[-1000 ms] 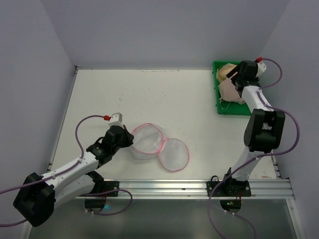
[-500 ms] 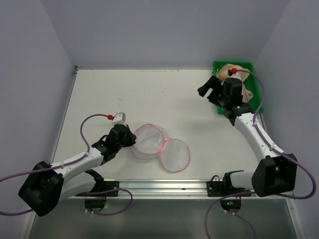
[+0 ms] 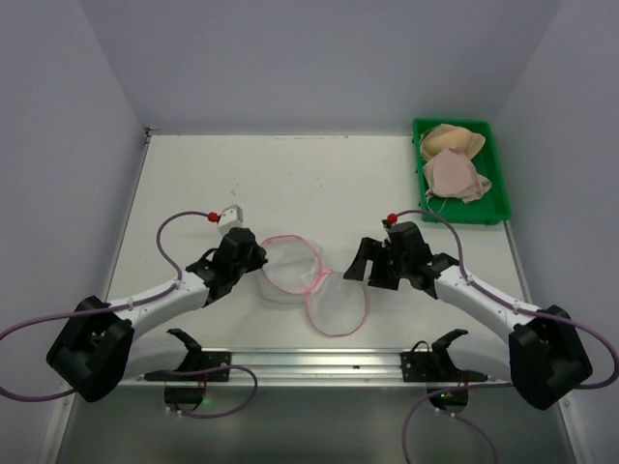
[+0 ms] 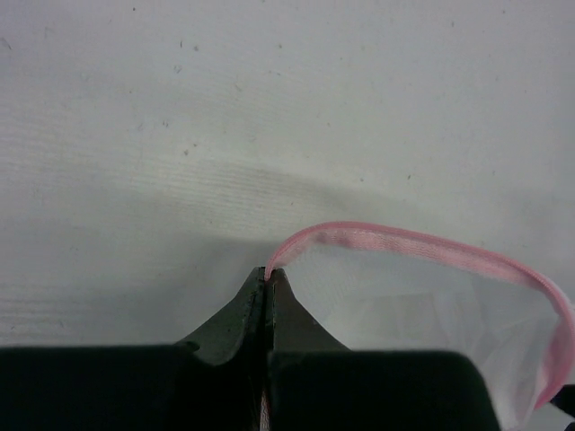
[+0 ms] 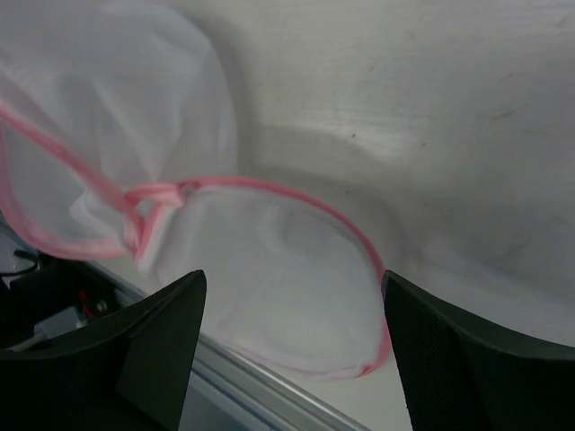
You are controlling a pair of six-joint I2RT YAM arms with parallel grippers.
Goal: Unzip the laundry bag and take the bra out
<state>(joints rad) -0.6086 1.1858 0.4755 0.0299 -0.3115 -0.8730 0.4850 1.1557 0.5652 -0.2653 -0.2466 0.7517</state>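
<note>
Left gripper [image 4: 268,274] is clamped shut on the pink zip rim of the laundry bag [image 3: 290,273]. The bag sits mid-table, unzipped, with its lid flap flat beside it. Right gripper [image 5: 293,274] is spread wide, holding nothing, just beside the flap. Bra [image 3: 455,174] lies in the green tray [image 3: 453,123] at the far right, well apart.

Risks:
- A tug by the left arm would likely drag or collapse the light mesh.
- The right fingers could snag the flap's pink loop if they drop.
- The flap lies near the front rail [image 3: 319,360] and could slide onto it.

Open tabletop [image 3: 242,184] lies beyond the bag. Side walls are close.
</note>
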